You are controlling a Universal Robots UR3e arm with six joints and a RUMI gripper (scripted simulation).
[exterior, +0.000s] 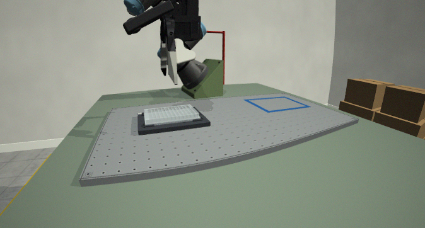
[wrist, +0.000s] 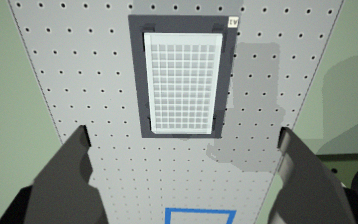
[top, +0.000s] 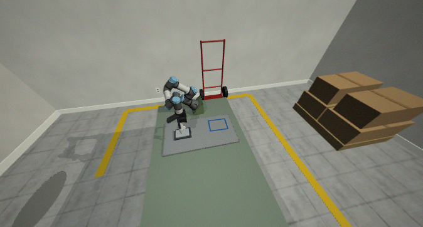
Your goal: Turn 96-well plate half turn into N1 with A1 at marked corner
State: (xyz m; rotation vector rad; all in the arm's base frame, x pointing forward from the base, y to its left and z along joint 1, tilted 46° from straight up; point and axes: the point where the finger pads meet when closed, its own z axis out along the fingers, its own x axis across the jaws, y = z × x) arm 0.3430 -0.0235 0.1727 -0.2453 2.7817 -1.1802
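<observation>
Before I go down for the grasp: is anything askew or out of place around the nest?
The 96-well plate lies flat and square in the plate nest, nothing spilled or damaged. One oddity: the A1 label marks a nest corner where the plate corner looks square, not cut off. The gripper hangs open above, apart from the plate.

Plain pale walls (top: 94,36) close the room, with a darker grey wall (top: 376,36) on one side. The floor (top: 78,183) is grey tile, lined with yellow tape (top: 108,148). Beyond the claw a red hand truck (top: 213,69) leans against the wall. Well off to the side, brown cardboard boxes (top: 358,108) are stacked.
</observation>
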